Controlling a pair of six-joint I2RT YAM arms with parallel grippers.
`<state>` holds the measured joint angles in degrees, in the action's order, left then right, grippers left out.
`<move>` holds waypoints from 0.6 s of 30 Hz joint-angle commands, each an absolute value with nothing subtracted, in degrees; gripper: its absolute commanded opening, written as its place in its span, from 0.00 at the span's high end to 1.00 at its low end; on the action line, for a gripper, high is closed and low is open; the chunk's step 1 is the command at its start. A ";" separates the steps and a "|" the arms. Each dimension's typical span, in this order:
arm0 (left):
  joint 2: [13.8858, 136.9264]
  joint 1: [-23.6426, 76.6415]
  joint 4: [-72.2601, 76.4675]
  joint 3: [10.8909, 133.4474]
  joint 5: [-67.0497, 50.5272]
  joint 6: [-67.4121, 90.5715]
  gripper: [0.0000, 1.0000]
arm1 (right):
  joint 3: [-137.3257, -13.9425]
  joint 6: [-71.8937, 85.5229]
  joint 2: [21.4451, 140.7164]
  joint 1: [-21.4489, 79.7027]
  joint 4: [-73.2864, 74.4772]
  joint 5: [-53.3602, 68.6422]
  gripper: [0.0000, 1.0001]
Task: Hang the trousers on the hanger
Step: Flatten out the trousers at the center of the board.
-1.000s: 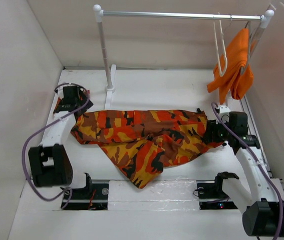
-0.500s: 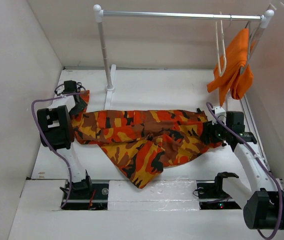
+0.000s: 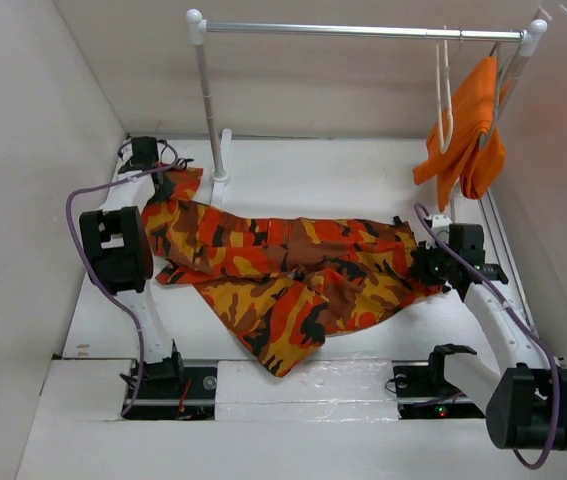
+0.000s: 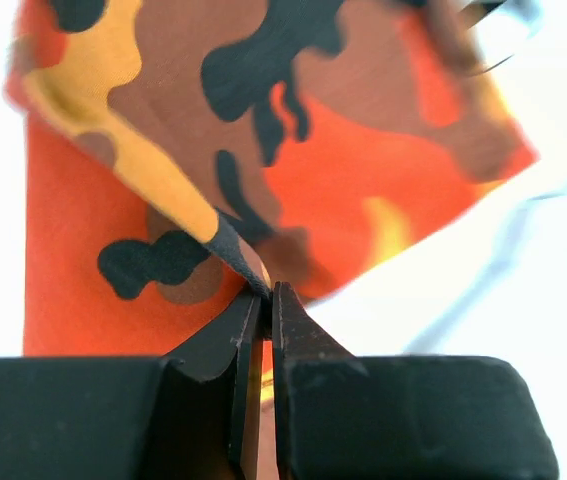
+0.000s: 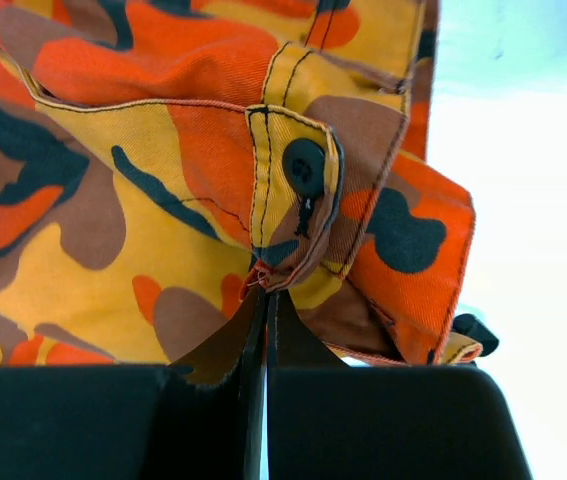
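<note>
Firmly pinches a corner of the camouflage trousers [image 3: 293, 270] between the left fingers [image 4: 235, 350], tips pressed together on a folded yellow-and-brown edge of the cloth. Holds that corner at the far left of the white bench [image 3: 313, 170], close to the foot of the left post of the silver clothes rail [image 3: 363, 31]. Clamps the right fingers [image 5: 218, 352] just as tightly on the waistband, directly beneath a black button [image 5: 305, 165] on its stitched tab, at the right end of the garment. Leaves the rest of the trousers lying rumpled across the middle of the bench, stretched from one grip to the other, with one fold spilling toward the near edge. Shows the cream-white hanger [image 3: 449, 95] hooked on the rail near its far right end, well apart from the trousers and not touching them. Hangs there just beside a plain orange garment [image 3: 473, 120] draped from the same rail.
</note>
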<state>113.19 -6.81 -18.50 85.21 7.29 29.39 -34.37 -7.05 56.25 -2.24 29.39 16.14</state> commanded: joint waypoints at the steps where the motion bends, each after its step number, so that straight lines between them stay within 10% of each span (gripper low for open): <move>1: 108.72 -4.93 -12.41 90.96 3.34 32.51 1.00 | -38.05 -5.28 56.34 -2.46 25.49 14.24 1.00; 9: 115.32 -3.87 -11.52 101.52 2.29 33.14 1.00 | -38.06 -5.36 55.99 -2.46 26.10 13.97 1.00; 10: 113.22 -3.87 -10.99 100.47 0.37 32.44 0.93 | -37.80 -5.27 55.55 -2.46 26.28 14.84 0.96; 11: 110.42 -3.87 -12.20 99.07 -1.74 29.56 0.63 | -37.97 -5.27 55.46 -2.46 26.37 15.55 0.84; 18: 84.32 -3.87 -12.92 70.09 2.63 28.83 0.43 | -40.25 -8.61 53.09 -2.46 29.97 18.02 0.35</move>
<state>97.84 -3.75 -12.93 77.30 0.43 30.06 -36.67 -6.74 55.37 -2.24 29.82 15.90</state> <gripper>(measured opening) 0.565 0.634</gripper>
